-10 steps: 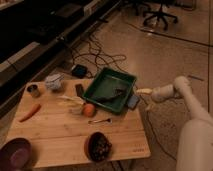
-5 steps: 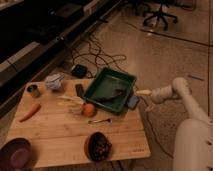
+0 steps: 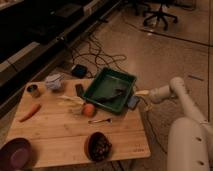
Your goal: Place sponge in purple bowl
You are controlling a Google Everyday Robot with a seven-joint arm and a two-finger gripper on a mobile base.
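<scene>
The sponge (image 3: 133, 102) is a small blue-grey block at the right edge of the wooden table (image 3: 60, 135), just beside the right rim of the green tray (image 3: 110, 89). My gripper (image 3: 140, 94) reaches in from the right on a white arm (image 3: 170, 90) and sits just above and to the right of the sponge. Whether it touches the sponge does not show. The purple bowl (image 3: 17, 152) stands at the table's front left corner, far from the gripper.
A dark brown bowl (image 3: 100, 146) with dark contents stands front centre. An orange (image 3: 89, 109), a fork (image 3: 100, 120), a carrot (image 3: 29, 112), a can (image 3: 33, 90), a dark phone-like object (image 3: 79, 90) and a crumpled pale item (image 3: 54, 81) lie on the table. Cables (image 3: 95, 57) trail on the floor behind.
The gripper has edged slightly left toward the sponge. Nothing on the table has moved.
</scene>
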